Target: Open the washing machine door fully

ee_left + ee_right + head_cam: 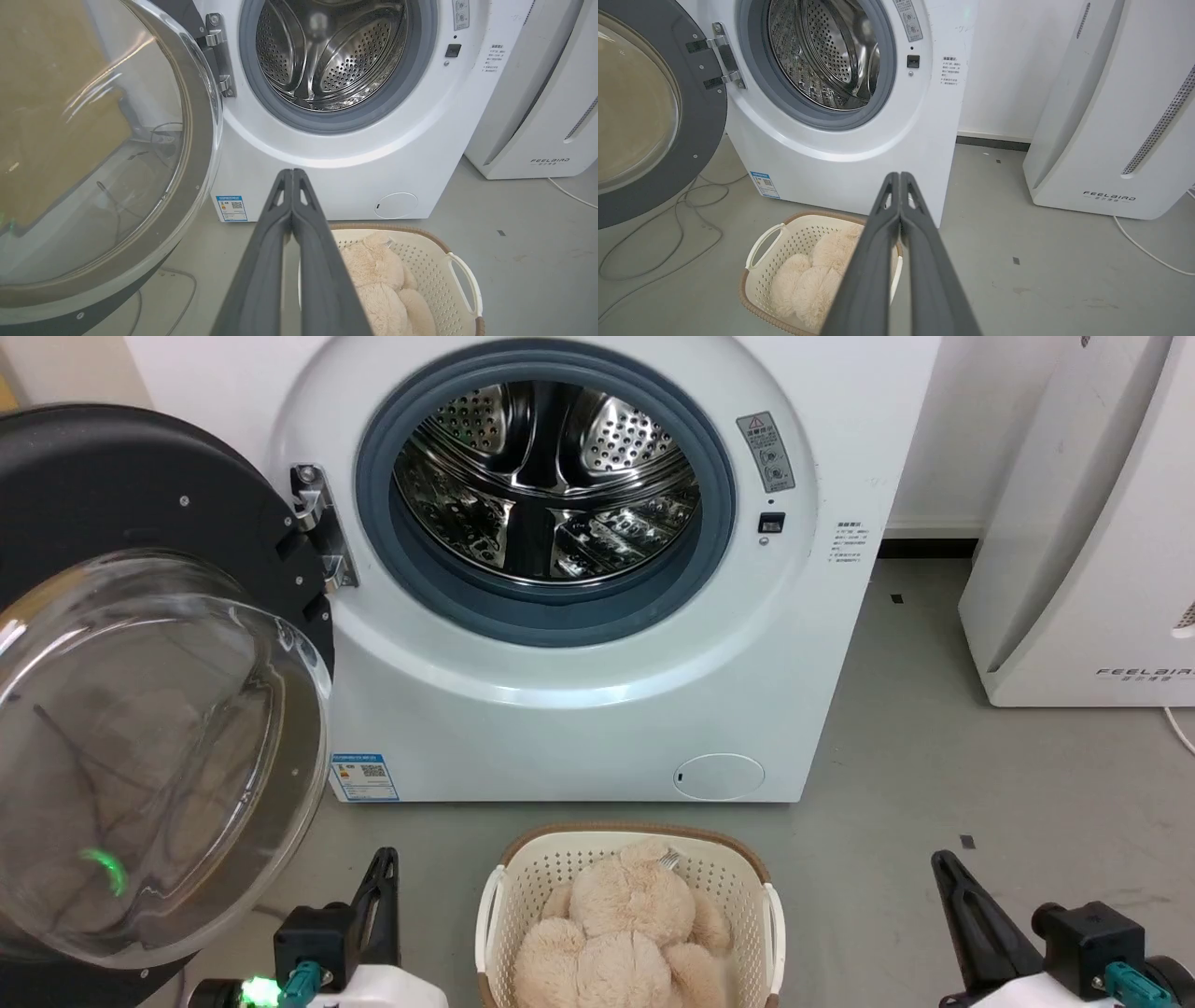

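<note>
Left gripper (385,861): both fingers pressed together, nothing held. You see the same in its wrist view (292,175), with the tips meeting in front of the machine's lower panel. Right gripper (943,863): also closed and empty, low at your right and well apart from the door.

Key relation: the washing machine door (140,709) lies up and to the left of the left gripper, near it but not touching. It hangs on the hinge (317,527) at the left side of the washing machine (579,709) and is swung well out from the front. Its inner face and glass bowl are turned toward you. The free edge is the part nearest your left fingers, so the left arm is the nearer one. The right arm would have to cross the basket (523,868).

My judgement: any swing left to make goes leftward and back, around the upright hinge line. I can't tell whether the door is at its stop.

Count:
- Two grippers
- One door
- One machine, with its steel drum (546,476) exposed
- One basket holding one plush toy (625,924)
- One white appliance (1074,541) to the right
- Loose cables (668,252) on the floor under the door
</note>
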